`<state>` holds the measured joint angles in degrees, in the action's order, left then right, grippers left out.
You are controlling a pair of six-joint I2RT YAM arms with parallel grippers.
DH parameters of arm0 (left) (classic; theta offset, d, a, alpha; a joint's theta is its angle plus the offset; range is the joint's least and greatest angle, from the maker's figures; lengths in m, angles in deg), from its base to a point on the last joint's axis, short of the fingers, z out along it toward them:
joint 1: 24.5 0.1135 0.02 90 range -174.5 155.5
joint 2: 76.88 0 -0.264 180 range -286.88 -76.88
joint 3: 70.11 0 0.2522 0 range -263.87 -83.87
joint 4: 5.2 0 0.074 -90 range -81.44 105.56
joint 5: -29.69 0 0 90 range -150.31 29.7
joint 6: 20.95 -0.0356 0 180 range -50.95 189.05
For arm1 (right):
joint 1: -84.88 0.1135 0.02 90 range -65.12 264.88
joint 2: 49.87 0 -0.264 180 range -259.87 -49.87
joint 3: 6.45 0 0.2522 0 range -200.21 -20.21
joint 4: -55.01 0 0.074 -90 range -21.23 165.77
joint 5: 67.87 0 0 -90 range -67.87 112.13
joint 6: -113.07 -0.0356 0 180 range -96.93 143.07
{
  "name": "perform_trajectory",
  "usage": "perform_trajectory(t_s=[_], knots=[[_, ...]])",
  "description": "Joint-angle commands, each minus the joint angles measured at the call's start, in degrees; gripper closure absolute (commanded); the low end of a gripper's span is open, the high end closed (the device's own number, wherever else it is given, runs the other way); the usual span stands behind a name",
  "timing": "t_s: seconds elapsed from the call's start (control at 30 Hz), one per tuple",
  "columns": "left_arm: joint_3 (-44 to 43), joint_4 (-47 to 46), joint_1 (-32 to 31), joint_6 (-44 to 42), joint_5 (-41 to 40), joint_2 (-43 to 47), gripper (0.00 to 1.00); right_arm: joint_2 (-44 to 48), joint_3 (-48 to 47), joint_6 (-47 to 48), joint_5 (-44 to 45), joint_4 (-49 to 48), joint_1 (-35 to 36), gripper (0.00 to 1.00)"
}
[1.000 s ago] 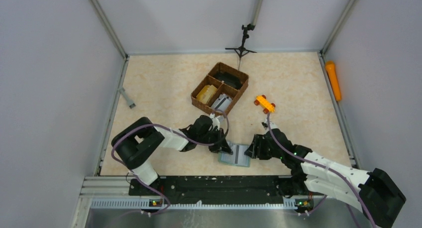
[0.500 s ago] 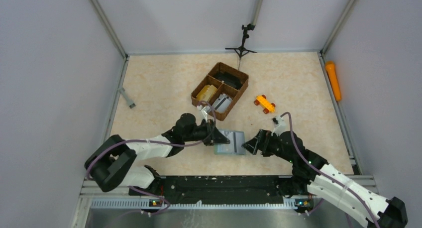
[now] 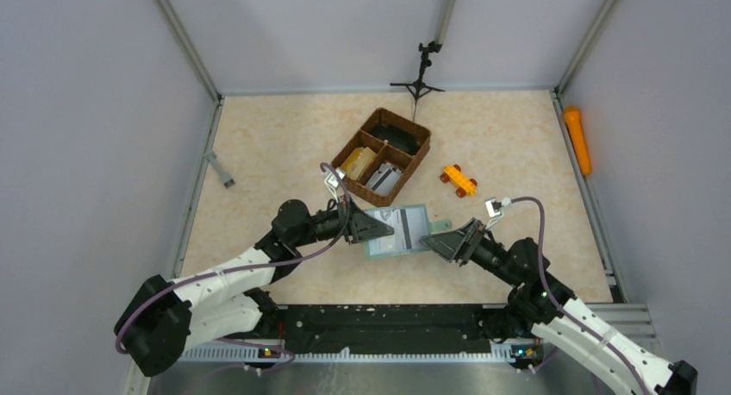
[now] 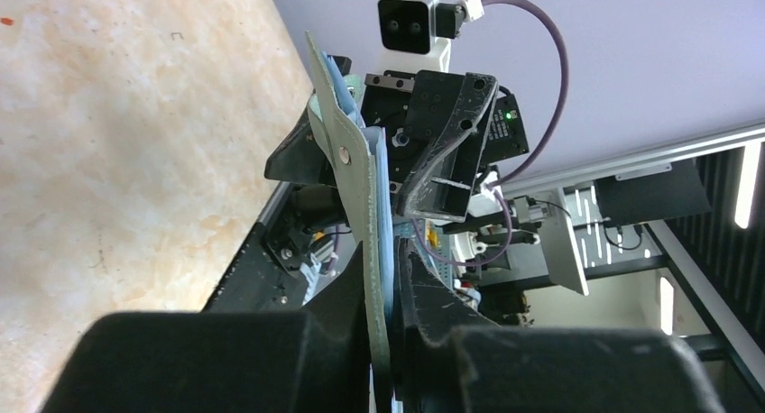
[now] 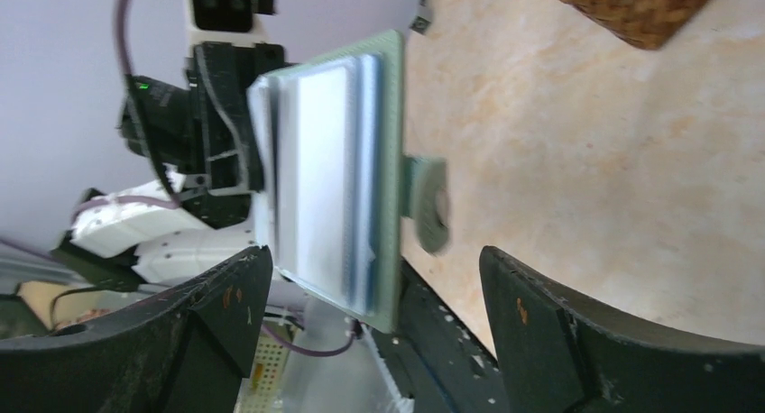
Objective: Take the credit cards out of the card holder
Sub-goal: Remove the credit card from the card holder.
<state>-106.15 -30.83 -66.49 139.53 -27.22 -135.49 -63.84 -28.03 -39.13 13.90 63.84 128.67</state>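
Left end effector (image 3: 384, 230) clamps card holder (image 3: 410, 226) — right end effector (image 3: 441, 246) agape.

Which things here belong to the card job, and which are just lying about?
Job: card holder, credit cards inside it, left claw gripping it, right claw open beside it.
Lying about: wicker tray, orange toy block, orange cylinder, small tripod.

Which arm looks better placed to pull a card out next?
The right. The left gripper is shut on the card holder, while the open right gripper faces its credit cards.
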Motion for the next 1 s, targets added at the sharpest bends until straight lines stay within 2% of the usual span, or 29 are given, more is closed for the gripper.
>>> perform_trajectory(t_s=[0.0,0.1,0.17,0.37,0.47,0.53,0.63,0.67,0.73,0.87,0.97], knots=[[-0.75,-6.98,0.16,3.95,2.72,0.28,1.0,-2.26,-0.1,-3.44,-3.25,-13.49,-0.37,0.2],[-0.42,-7.9,0.1,4.62,3.11,0.19,1.0,-3.96,-0.34,-4.19,-3.73,-17.48,-0.37,0.36],[-0.26,-8.71,0.07,5.11,3.5,0.16,1.0,-5.01,-1.08,-4.14,-3.68,-17.37,-0.38,0.51],[0.21,-10.29,-0.03,5.9,4.31,-0.09,1.0,-6.9,-1.48,-4.95,-3.97,-19.37,-0.33,0.81],[0.03,-7.53,0.01,4.35,4.22,0.13,1.0,-6.26,-1.69,-5.01,-3.37,-18.36,-0.37,0.95],[-2.14,4.83,0.12,-1.15,2.09,1.59,0.92,-5.04,-2.31,-4.18,-2.47,-15.86,-0.38,0.99],[-9.56,35.48,0.07,-14.47,-9.57,5.58,0.68,-2.85,-4.63,-1.07,1.04,-7.87,-0.38,1.0],[-11.05,42.21,0.03,-16.42,-13.42,6.43,0.63,-2.22,-5.61,0.22,2.41,-4.7,-0.37,1.0],[-13.4,49.38,0.07,-19.25,-18.57,7.24,0.52,-1.98,-7.42,2.39,4.56,0.9,-0.37,1.0],[-17.7,59.6,0.07,-22.31,-24.04,5.24,0.47,-4.07,-10.4,5.78,6.69,4.72,-0.38,1.0],[-19.92,64.38,-0.11,-23.49,-26.15,4.68,0.53,-6.98,-13.04,8.5,7.94,9.09,-0.37,1.0]])
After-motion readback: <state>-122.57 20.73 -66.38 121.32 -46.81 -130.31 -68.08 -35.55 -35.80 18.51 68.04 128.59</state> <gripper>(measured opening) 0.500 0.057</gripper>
